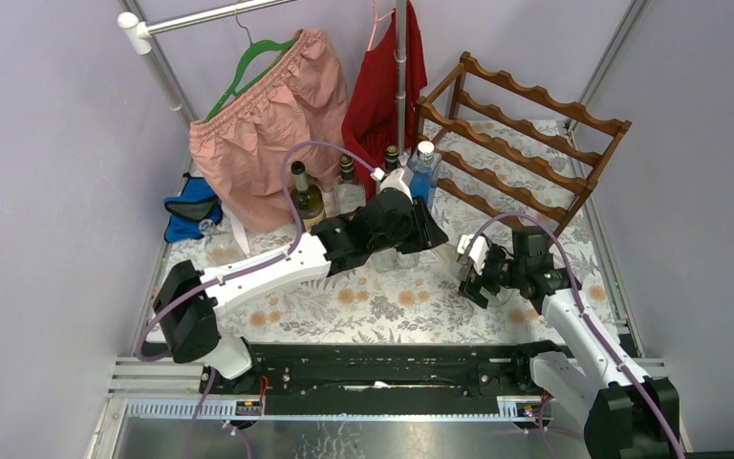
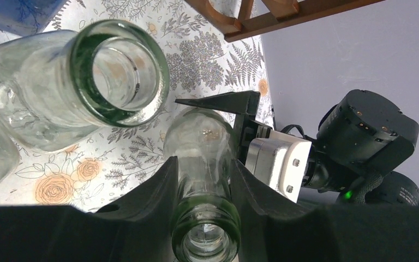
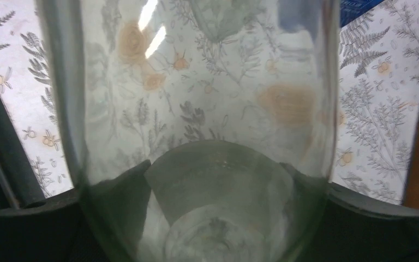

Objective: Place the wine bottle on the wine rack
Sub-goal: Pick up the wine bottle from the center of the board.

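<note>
The left hand point(image 2: 203, 164) is gripping the clear bottle point(image 2: 199, 131) narrowly by its neck. The right hand point(image 3: 210, 191) is spreading wide around the bottle's body. The bottle is lying between both hands over the desk point(image 1: 382, 306), near the rack point(image 1: 526, 134) but off it.

Wine bottle point(image 2: 199, 134): clear glass with a greenish rim, uncapped, and it looks empty to me.
Bottle hold: neck pinched in my left pincer point(image 2: 204, 166). The body lies between the wide-spread jaws of my right pincer point(image 1: 478, 271); I can't confirm contact there.
Wine rack point(image 1: 526, 143): reddish-brown wood with wavy rails in tiers, standing at the far right corner of the worktop point(image 1: 382, 306), apart from the bottle.
</note>
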### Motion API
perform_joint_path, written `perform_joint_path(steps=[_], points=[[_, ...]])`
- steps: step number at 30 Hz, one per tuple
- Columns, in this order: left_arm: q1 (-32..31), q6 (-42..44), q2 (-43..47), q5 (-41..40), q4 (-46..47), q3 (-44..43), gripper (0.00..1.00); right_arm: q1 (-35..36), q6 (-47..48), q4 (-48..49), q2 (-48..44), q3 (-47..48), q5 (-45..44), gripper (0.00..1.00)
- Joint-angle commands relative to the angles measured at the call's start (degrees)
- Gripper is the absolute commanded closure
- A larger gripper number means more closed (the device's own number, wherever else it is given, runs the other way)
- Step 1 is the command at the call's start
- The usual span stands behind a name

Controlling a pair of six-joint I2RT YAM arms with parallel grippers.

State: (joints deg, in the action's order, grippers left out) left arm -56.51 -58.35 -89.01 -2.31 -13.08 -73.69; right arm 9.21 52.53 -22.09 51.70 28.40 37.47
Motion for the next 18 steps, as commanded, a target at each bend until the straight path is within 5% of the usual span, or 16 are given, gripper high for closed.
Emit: perform_joint_path(steps=[1, 2, 5, 7, 9, 13, 18], points=[[-0.7, -6.3, 5.0, 5.7, 17.5, -0.6, 1.00, 0.1, 1.7, 7.5, -0.4, 0.5, 4.3, 0.15], [-0.6, -6.5, 5.4, 5.4, 17.8, 0.0, 1.00, 0.1, 2.7, 7.0, -1.0, 0.4, 5.0, 0.25], [-0.6, -7.0, 6.2, 4.8, 18.7, 1.7, 1.00, 0.1, 5.6, 6.2, -4.6, -0.5, 6.0, 0.76], [-0.6, -7.5, 6.6, 5.0, 19.5, 2.9, 1.00, 0.1, 7.5, 5.1, -7.0, -1.2, 6.3, 0.89], [-0.3, -7.8, 6.7, 6.1, 19.3, 3.6, 0.87, 0.1, 9.7, 2.7, -9.1, -0.8, 6.7, 0.97], [0.6, -6.1, 8.6, 10.3, 16.3, 4.0, 0.29, 0.1, 15.6, -5.4, -11.7, 2.0, 6.3, 1.00], [3.5, -3.3, 13.1, 22.4, 14.6, 8.2, 0.11, 0.1, 24.1, -14.8, -14.1, 5.9, 7.0, 1.00]])
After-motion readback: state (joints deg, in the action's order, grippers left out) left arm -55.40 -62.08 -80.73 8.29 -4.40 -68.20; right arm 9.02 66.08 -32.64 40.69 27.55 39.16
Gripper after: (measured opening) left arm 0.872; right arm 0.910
